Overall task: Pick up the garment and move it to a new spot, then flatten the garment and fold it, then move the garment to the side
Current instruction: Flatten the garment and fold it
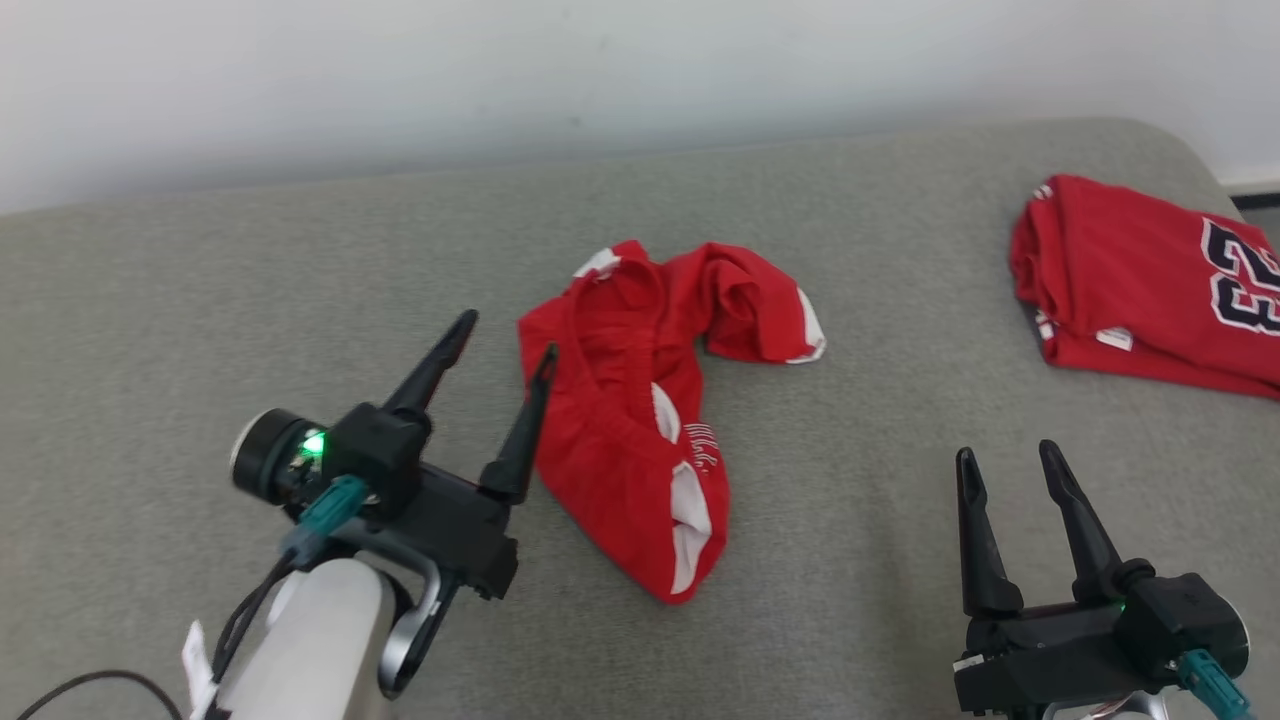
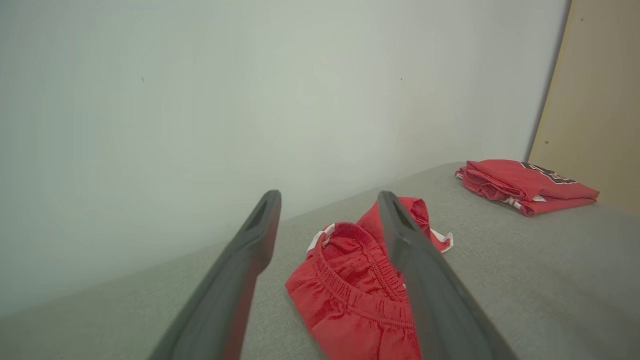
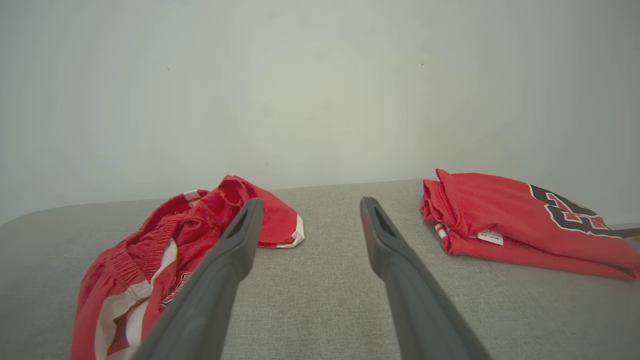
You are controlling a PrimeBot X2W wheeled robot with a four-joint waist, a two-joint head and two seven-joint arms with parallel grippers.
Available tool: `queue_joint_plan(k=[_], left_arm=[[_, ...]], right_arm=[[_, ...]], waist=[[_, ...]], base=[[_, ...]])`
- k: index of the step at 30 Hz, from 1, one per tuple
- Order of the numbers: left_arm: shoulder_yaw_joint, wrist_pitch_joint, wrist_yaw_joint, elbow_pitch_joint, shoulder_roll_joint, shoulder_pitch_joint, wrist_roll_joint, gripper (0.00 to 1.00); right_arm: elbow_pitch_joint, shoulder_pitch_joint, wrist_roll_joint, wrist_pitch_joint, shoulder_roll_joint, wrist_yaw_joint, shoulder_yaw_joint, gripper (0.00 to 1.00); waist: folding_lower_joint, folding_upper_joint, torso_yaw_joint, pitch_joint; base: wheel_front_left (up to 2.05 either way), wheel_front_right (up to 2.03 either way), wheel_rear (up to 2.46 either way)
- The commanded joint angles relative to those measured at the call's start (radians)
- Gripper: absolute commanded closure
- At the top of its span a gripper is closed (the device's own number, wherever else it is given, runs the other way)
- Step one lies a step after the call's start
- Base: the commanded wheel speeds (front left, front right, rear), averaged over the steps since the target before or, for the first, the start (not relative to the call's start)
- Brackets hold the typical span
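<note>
Garment: red shorts (image 1: pixel 650 420) with white trim, crumpled in a loose heap, not flattened and not folded.
Where it lies: near the middle of the grey surface (image 1: pixel 200 330), one leg bunched toward the wall (image 1: pixel 400 80), the other trailing toward the robot.
Details: the elastic waistband (image 2: pixel 360 270) gapes open and faces the left arm; white script lettering (image 1: pixel 703 445) shows on the near leg.
Left gripper (image 1: pixel 507 335): released, its two dark fingers spread wide with nothing between them. It sits just beside the shorts' left edge. In the head view one fingertip overlaps that edge; whether it touches the cloth cannot be told.
Left wrist view: the waistband sits between the fingers and partly behind the right-hand one.
Right gripper (image 1: pixel 1006 452): released, fingers parted and holding nothing, over bare grey surface, well apart from the shorts and to their right.
Other garment: a red jersey (image 1: pixel 1140 280) with a black-and-white number, neatly folded, lies at the far right of the grey surface, well apart from the shorts. A small white tag (image 1: pixel 1113 338) shows at its near edge.
Background: a plain pale wall behind the surface; a tan board (image 2: pixel 595 100) stands beyond the jersey.
</note>
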Motion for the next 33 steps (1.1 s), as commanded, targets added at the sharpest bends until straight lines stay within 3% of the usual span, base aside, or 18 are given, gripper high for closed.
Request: queue_joint_plan(k=[1, 9, 22, 23, 24, 25, 26, 33], left_arm=[[-0.027, 0.016, 0.002, 0.016, 0.010, -0.025, -0.011, 0.00], [-0.174, 0.118, 0.002, 0.080, 0.031, -0.071, -0.041, 0.00], [-0.241, 0.277, 0.018, 0.090, 0.094, -0.011, -0.026, 0.00], [-0.244, 0.281, 0.019, 0.089, 0.096, -0.007, -0.026, 0.09], [-0.246, 0.283, 0.021, 0.086, 0.096, -0.004, -0.028, 0.48], [-0.246, 0.282, 0.022, 0.084, 0.096, -0.001, -0.030, 0.67], [-0.248, 0.282, 0.024, 0.084, 0.097, 0.004, -0.030, 1.00], [-0.239, 0.234, 0.041, 0.081, 0.086, 0.006, -0.041, 1.00]], right_arm=[[-0.001, -0.009, 0.012, 0.000, 0.002, -0.003, -0.002, 0.00], [-0.010, -0.010, 0.034, 0.000, 0.002, -0.003, -0.022, 0.00], [-0.025, -0.014, 0.047, 0.000, 0.002, -0.003, -0.033, 0.00], [-0.024, -0.015, 0.047, 0.000, 0.002, -0.003, -0.034, 0.00], [-0.023, -0.015, 0.046, 0.000, 0.002, -0.003, -0.035, 0.00], [-0.022, -0.016, 0.045, 0.000, 0.002, -0.003, -0.035, 0.00], [-0.022, -0.016, 0.043, 0.000, 0.002, -0.003, -0.036, 0.00], [-0.027, -0.019, 0.029, 0.000, 0.002, -0.003, -0.046, 0.00]], waist=[[-0.0001, 0.0000, -0.066, 0.049], [-0.0001, 0.0000, -0.127, 0.082], [-0.0001, 0.0000, -0.137, 0.098], [-0.0001, 0.0000, -0.136, 0.098], [-0.0001, 0.0000, -0.135, 0.097], [-0.0001, 0.0000, -0.133, 0.097], [-0.0001, 0.0000, -0.131, 0.096], [-0.0001, 0.0000, -0.095, 0.085]], base=[[0.00, 0.00, 0.00], [0.00, 0.00, 0.00], [0.00, 0.00, 0.00], [0.00, 0.00, 0.00], [0.00, 0.00, 0.00], [0.00, 0.00, 0.00], [0.00, 0.00, 0.00], [0.00, 0.00, 0.00]])
